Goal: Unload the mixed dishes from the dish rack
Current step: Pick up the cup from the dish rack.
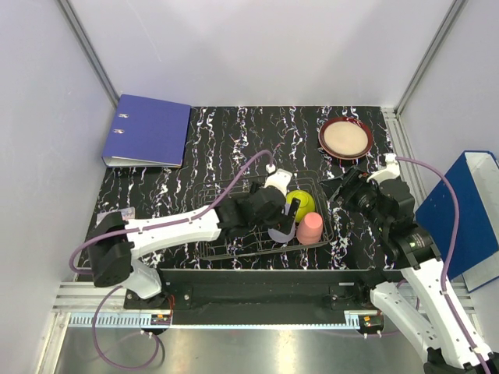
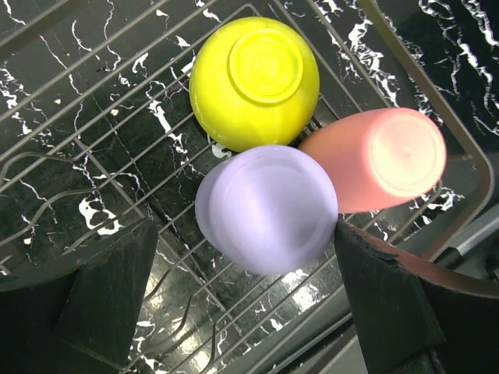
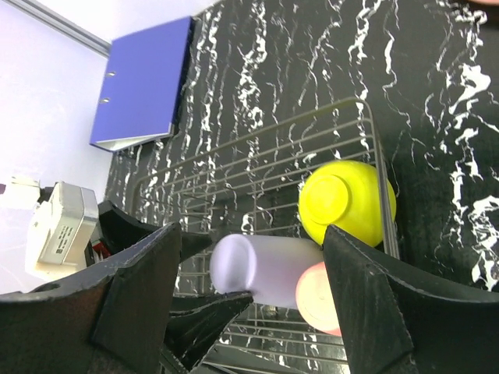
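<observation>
The wire dish rack [image 1: 234,241] holds three overturned pieces at its right end: a yellow-green bowl [image 1: 301,204], a pink cup [image 1: 309,228] and a lavender cup [image 1: 279,235]. My left gripper [image 1: 284,224] hangs over the lavender cup [image 2: 267,206], open wide. Its fingers [image 2: 109,300] stand on either side of the cup, which looks tilted and blurred, with a gap on the left. The bowl [image 2: 253,82] and pink cup [image 2: 382,160] lie just beyond. My right gripper [image 1: 344,189] hovers open and empty by the rack's right edge, facing the cups [image 3: 265,269]. A dark-red-rimmed plate [image 1: 345,138] rests on the table.
A blue binder [image 1: 148,130] lies at the back left of the black marbled table [image 1: 234,140]. Another blue binder [image 1: 468,214] stands off the table's right side. White walls close in the back and sides.
</observation>
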`<state>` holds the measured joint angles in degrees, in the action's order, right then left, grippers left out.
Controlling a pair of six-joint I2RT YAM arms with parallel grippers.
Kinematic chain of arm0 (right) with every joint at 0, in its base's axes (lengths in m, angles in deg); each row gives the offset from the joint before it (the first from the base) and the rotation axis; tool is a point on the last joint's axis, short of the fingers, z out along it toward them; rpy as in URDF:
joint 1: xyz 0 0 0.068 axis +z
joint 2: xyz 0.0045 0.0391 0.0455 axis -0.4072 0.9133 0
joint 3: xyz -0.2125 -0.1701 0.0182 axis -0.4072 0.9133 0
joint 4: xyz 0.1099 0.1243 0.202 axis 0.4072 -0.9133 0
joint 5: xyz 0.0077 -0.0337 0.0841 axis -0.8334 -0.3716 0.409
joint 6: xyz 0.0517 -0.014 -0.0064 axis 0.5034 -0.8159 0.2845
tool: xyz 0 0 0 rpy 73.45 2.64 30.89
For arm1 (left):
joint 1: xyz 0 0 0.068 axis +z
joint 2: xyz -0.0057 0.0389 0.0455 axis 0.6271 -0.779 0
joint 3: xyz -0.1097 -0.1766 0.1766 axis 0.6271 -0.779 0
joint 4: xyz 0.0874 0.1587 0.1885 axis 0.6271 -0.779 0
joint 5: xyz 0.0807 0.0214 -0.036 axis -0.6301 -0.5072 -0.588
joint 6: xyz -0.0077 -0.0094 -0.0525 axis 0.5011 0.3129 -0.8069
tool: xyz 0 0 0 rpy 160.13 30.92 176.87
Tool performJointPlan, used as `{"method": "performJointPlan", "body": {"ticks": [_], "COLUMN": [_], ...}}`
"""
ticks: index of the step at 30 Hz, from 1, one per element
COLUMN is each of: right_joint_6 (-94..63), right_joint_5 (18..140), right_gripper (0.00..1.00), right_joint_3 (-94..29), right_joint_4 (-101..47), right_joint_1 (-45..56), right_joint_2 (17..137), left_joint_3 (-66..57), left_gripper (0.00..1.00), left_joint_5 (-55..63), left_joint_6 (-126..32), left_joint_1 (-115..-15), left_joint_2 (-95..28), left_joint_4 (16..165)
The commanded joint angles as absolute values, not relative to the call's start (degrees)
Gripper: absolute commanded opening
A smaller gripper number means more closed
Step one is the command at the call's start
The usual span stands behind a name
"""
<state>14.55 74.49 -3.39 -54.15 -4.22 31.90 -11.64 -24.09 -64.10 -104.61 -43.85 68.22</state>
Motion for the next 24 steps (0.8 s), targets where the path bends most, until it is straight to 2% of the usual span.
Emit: {"method": "performJointPlan", "body": {"ticks": [1,10,14,16,24], "right_joint_6": [13.6,13.4,13.5,13.5,13.7], "right_joint_5": [75.4,75.8,75.9,76.0,76.1], "right_gripper": [0.81,0.81,0.81,0.81,0.81], "right_joint_3": [-3.0,-2.8,-3.1,-3.1,-4.5], "right_joint_4": [-52.8,-52.6,-52.7,-52.7,-53.3], "right_joint_1": [-4.1,-4.1,-4.0,-4.1,-4.1], "right_joint_2": [31.7,32.1,31.7,31.5,31.0], "left_joint_3": [-9.0,-8.4,-9.1,-9.4,-9.6], "left_gripper": [0.99,0.98,0.85,0.74,0.49], "left_joint_5": [-25.7,-24.7,-24.5,-24.3,-23.2], "left_joint_6": [-65.1,-64.3,-63.8,-63.5,-62.3], "left_joint_1": [-104.7,-104.7,-104.7,-104.7,-104.7], "left_joint_2": [-45.7,-48.0,-47.2,-46.7,-40.5], "left_joint_4": [70.6,72.1,72.9,73.5,72.2]}}
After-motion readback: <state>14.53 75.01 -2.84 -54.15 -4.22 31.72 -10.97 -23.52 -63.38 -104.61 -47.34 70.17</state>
